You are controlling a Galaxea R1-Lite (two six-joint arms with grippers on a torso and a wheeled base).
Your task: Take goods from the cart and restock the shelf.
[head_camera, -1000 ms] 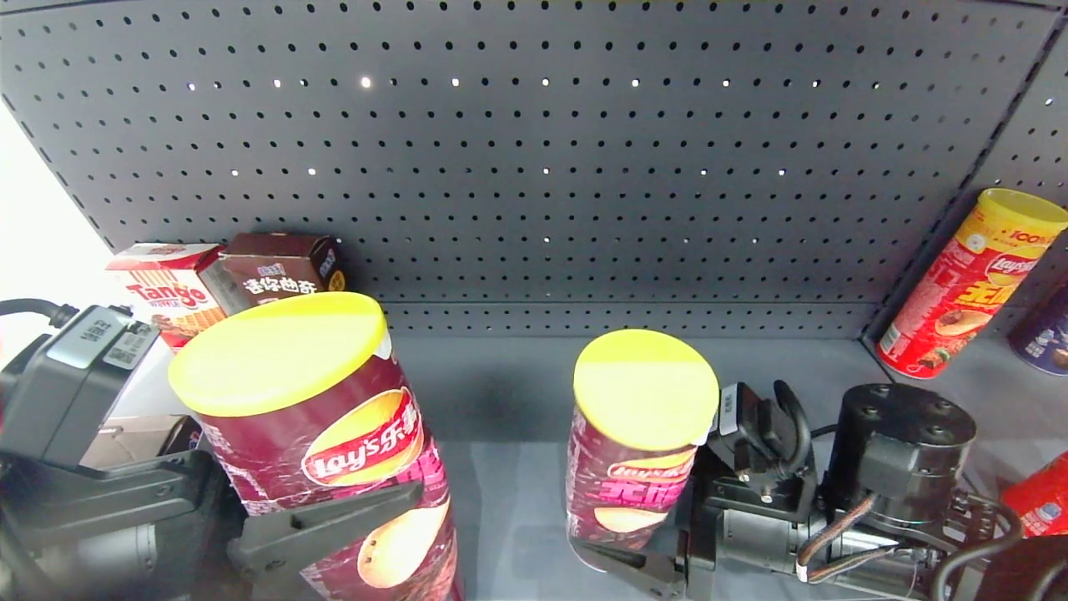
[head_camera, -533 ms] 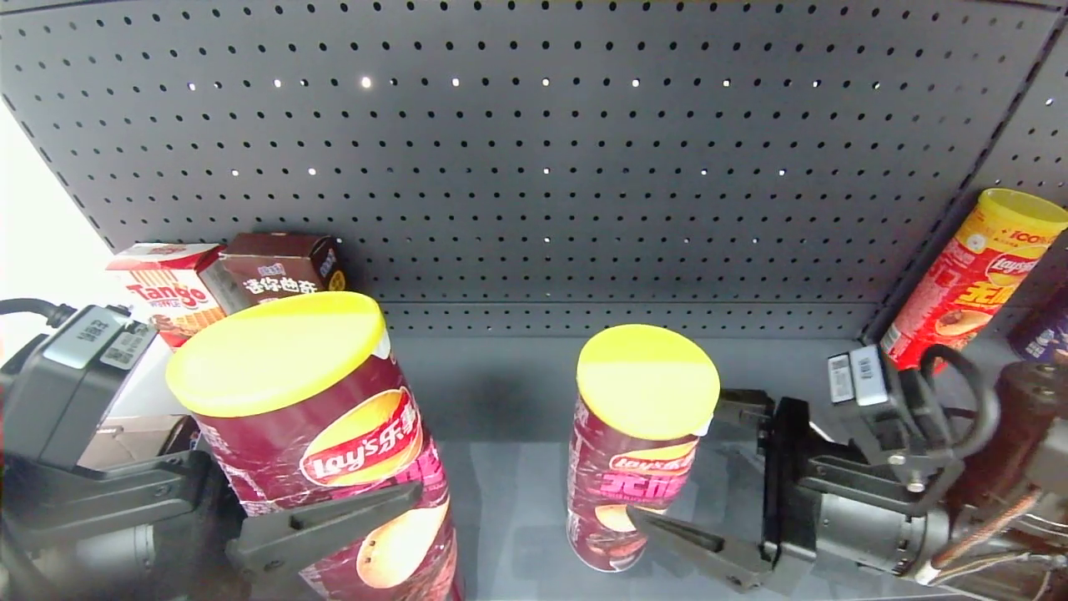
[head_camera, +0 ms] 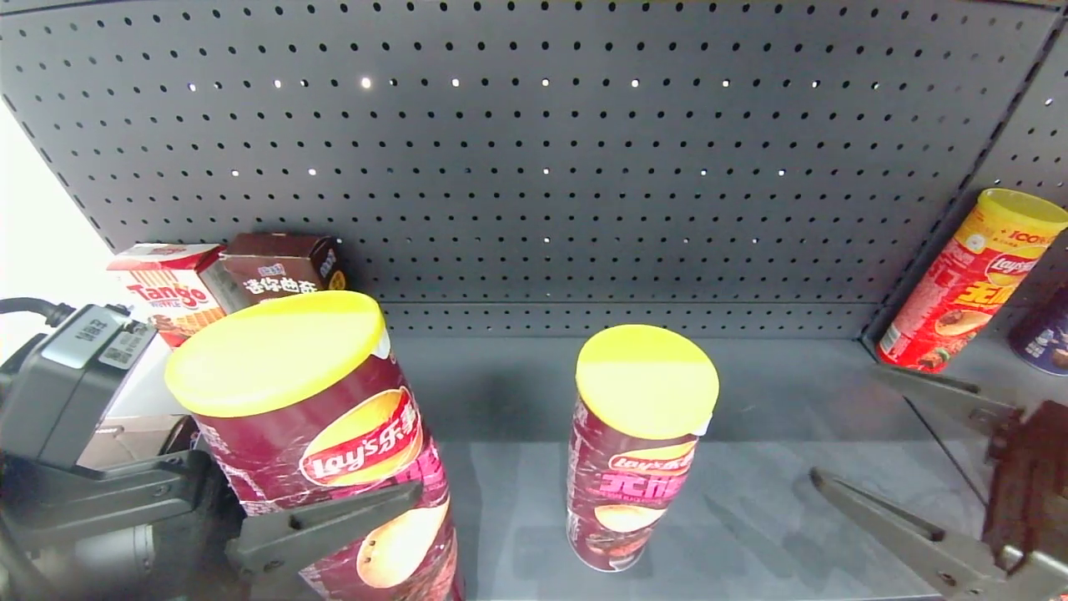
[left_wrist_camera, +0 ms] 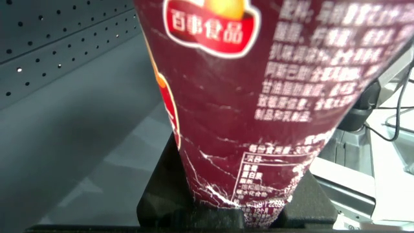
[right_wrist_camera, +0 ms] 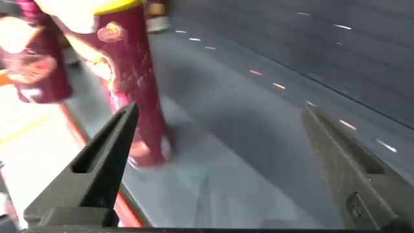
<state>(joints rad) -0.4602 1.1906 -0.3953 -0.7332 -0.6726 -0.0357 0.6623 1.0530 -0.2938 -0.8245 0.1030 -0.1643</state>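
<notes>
A maroon chips can (head_camera: 317,434) with a yellow lid is held upright at the shelf's front left, my left gripper (head_camera: 334,501) shut on its lower body. Its printed side shows close up as the can (left_wrist_camera: 259,110) in the left wrist view. A second maroon can (head_camera: 634,467) stands by itself on the grey shelf floor (head_camera: 793,392), near the middle. To its right, clear of it, my right gripper (head_camera: 847,424) is open. From the wrist, the right gripper (right_wrist_camera: 220,113) has this standing can (right_wrist_camera: 136,97) just beyond one finger.
A red-and-white box (head_camera: 167,284) and a brown box (head_camera: 284,263) stand at the back left. A red can (head_camera: 968,284) and a blue can (head_camera: 1043,334) sit past the divider on the right. A pegboard wall (head_camera: 534,167) closes the back.
My right gripper has let go of the middle can, opened, and drawn back to the right. The can stays standing. The left arm and its can have not moved.
</notes>
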